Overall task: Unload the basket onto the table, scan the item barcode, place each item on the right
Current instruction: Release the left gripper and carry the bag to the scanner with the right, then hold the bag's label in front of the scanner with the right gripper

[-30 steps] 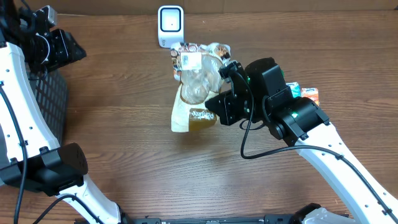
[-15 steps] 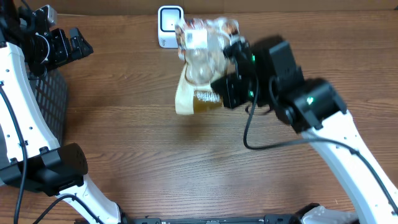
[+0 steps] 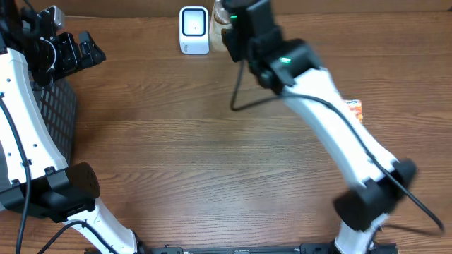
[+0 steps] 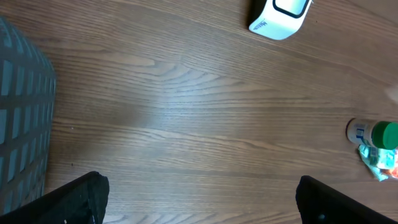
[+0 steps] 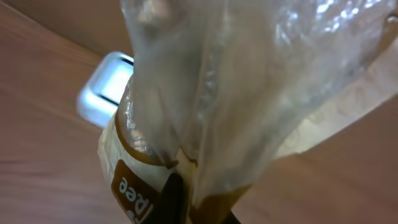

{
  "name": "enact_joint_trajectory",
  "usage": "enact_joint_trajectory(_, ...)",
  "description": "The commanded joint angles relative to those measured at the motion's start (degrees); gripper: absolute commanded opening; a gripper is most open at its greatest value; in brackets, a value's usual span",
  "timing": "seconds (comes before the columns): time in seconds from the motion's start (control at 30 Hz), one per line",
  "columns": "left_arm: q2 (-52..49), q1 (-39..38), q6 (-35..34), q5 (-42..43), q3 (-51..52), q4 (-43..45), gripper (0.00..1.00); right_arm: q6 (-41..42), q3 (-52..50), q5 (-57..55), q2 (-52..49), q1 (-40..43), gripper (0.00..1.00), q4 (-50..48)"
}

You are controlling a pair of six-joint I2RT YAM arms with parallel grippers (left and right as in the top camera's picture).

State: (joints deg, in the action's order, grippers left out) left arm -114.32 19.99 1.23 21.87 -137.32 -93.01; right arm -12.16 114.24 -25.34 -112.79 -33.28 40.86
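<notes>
While above the wooden table (image 3: 176,141), left tool (image 4: 202,202) agape, right tool (image 5: 186,202) tight on plastic bag (image 5: 236,93).

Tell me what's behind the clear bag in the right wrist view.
Behind the bag, part of the white scanner shows on the wooden table. The bag covers the rest of it.
</notes>
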Motion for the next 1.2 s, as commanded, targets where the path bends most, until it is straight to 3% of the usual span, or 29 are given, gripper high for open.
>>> enact_joint_trajectory(0.0,0.70,-0.13,0.28,0.00,-0.68,0.24,1.00,-15.89,0.87,-16.50,-6.47,-0.20,0.04,-6.84)
enact_joint_trajectory(0.27,0.70,-0.13,0.28,0.00,-0.68,0.24,0.99,-42.12,0.87,-24.70,-19.69,-0.22,0.04,-33.53)
enact_joint_trajectory(0.37,0.70,-0.13,0.28,0.00,-0.68,0.24,1.00,-46.42,0.85,-24.55,-23.10,-0.22,0.04,-40.61)
enact_joint_trajectory(1.03,0.70,-0.13,0.28,0.00,-0.68,0.24,0.99,-50.27,0.85,-18.80,-29.73,-0.42,0.04,-45.57)
enact_joint_trajectory(1.17,0.70,-0.20,0.28,0.00,-0.68,0.24,1.00,-54.60,0.85,-17.79,-30.71,-0.42,0.04,-47.10)
